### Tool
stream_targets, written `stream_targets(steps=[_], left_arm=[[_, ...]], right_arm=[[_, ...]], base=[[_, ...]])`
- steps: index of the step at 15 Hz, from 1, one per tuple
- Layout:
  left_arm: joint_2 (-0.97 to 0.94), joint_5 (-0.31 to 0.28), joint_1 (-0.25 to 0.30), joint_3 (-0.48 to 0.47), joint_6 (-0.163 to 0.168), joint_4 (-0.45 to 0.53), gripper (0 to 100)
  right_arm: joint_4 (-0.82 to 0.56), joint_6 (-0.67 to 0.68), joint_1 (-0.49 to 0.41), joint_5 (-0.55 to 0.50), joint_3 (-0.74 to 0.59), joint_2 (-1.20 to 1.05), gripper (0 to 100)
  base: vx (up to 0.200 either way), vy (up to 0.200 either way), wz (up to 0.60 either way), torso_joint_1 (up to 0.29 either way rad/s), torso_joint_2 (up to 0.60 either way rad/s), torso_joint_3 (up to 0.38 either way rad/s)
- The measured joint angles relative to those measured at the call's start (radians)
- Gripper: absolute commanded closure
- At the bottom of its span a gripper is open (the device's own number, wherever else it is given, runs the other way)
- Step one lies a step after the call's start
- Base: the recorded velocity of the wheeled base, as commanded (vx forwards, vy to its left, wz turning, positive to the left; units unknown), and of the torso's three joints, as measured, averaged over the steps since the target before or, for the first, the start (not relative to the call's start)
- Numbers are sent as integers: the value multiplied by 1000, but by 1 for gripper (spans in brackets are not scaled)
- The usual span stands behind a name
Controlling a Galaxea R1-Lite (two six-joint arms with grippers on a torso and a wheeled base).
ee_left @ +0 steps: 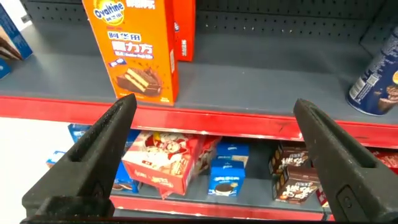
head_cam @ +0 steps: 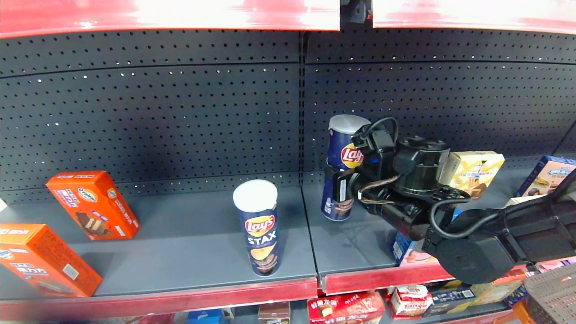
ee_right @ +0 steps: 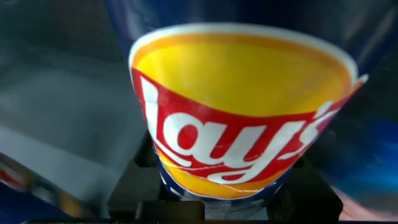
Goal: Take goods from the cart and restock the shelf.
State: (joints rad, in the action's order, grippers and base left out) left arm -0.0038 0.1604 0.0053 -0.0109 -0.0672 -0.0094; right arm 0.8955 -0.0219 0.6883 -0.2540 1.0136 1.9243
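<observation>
The right arm point(head_cam: 495, 234) lies level across from the right, its right claw point(head_cam: 338, 189) clamped on a chips can point(head_cam: 343, 150), slightly tilted, at the grey shelf point(head_cam: 180, 243) before a pegboard wall point(head_cam: 180, 112). The left claw point(ee_left: 214, 106) is spread apart, facing the shelf's red edge.

The left can point(head_cam: 261, 234) and right can point(head_cam: 342, 155) are navy with white lids and red-and-yellow logos. The boxes point(head_cam: 92, 204) at left are orange, on a grey shelf point(head_cam: 180, 243) edged red, before a dark dotted back panel point(head_cam: 157, 112).

Logos on held can point(head_cam: 343, 155), standing can point(head_cam: 261, 229)
</observation>
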Motion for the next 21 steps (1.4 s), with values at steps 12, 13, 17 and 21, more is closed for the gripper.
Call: stream_targets(steps=[12,13,17,21], left_arm=[[0,-1,0,3,4,-8,0],[0,-1,0,4,4,-8,0],[0,-3,0,4,5,-7,0],[0,-3,0,3,4,-7,0]], right_arm=[[54,-33,-51,77,-6,19,100],[55,-38,-61,97,-5,27,100],[79,-39,-77,137,15,67,100],[103,-39,-78,171,72,134,100]], base=[[0,0,50,0,0,0],[0,0,0,0,0,0],[0,0,0,0,0,0],[0,0,0,0,0,0]])
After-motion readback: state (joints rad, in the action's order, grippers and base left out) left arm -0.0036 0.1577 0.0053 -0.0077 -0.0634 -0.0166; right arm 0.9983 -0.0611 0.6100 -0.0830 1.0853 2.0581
